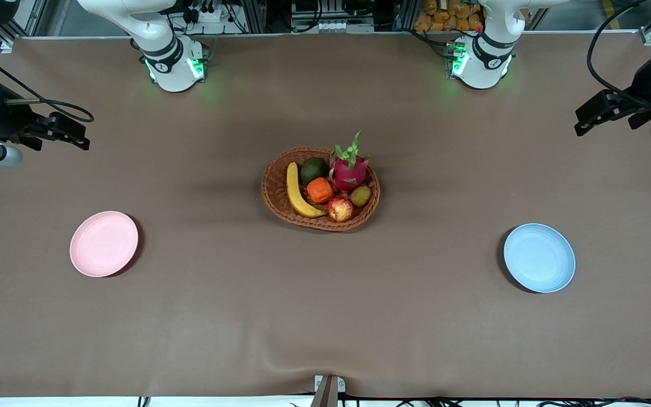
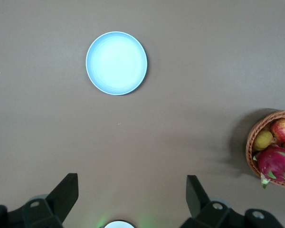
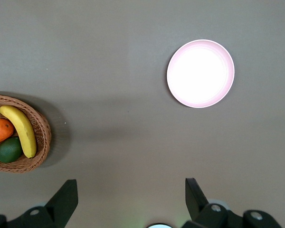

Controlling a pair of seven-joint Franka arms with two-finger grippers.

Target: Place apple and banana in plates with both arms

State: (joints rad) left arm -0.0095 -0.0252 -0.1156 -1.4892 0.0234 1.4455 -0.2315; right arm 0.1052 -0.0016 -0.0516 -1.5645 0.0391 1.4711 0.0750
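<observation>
Apple [image 1: 340,208] and banana [image 1: 297,194] lie in the basket [image 1: 272,186]; both plates [image 1: 104,243] bare; each end effector [image 1: 71,134] spread.

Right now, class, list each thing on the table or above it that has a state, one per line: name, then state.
apple: in the basket, untouched
banana: in the basket, lying along its rim
basket: holds all the fruit
pink plate: bare, toward the right arm's end
blue plate: bare, toward the left arm's end
left gripper: open, holding nothing, waiting above the table
right gripper: open, holding nothing, waiting above the table
</observation>
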